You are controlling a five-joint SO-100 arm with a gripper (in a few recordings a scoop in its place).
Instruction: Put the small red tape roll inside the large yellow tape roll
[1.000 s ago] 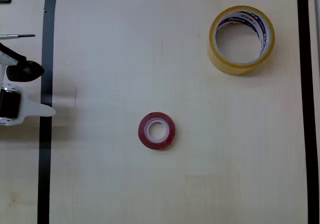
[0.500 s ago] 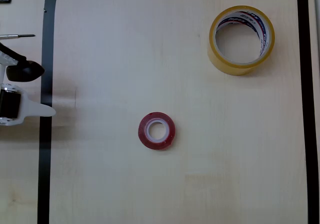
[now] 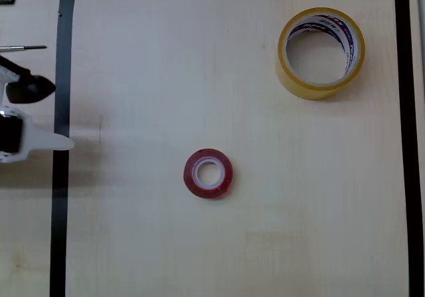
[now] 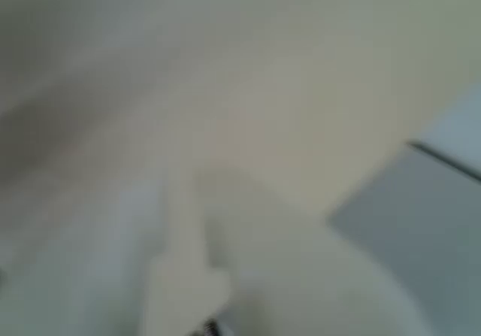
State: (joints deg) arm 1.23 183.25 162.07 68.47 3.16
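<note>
Tabletop (image 3: 166, 78) of pale wood, framed by black tape (image 3: 61, 78); tool (image 3: 50, 114) at its left edge, fingers spread.

In the overhead view the gripper (image 3: 58, 114) has shifted slightly toward the picture's top.

arm: at the left edge of the overhead view, white and black
gripper (image 3: 50, 114): black finger above white finger, tips apart, nothing between them
</note>
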